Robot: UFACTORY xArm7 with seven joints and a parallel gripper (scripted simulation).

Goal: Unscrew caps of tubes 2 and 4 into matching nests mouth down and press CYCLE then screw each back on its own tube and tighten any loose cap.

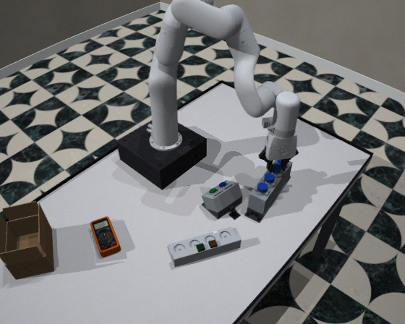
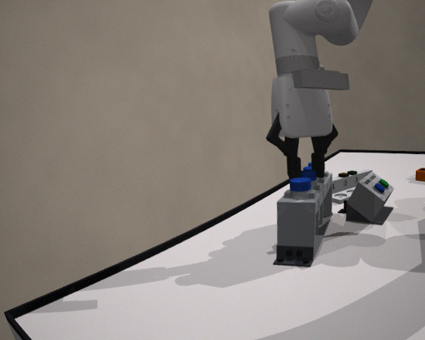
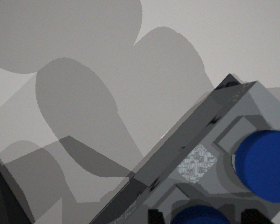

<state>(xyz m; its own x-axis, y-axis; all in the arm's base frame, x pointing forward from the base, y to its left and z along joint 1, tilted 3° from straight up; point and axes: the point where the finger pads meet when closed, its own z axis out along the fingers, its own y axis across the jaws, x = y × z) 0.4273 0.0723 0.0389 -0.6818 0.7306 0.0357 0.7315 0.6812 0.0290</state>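
White table [image 1: 95, 296], checkered floor around. Gripper [image 2: 305, 167] straddles blue cap [image 2: 309, 173] on decapping station [image 2: 299, 224], fingers slackened, not clamping. Farthest cap hidden behind claw.

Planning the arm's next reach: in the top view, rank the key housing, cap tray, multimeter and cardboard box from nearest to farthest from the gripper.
1. Key housing, just beside the gripper and tube station.
2. Cap tray, toward the table's front.
3. Multimeter, farther across the table.
4. Cardboard box, at the far corner.
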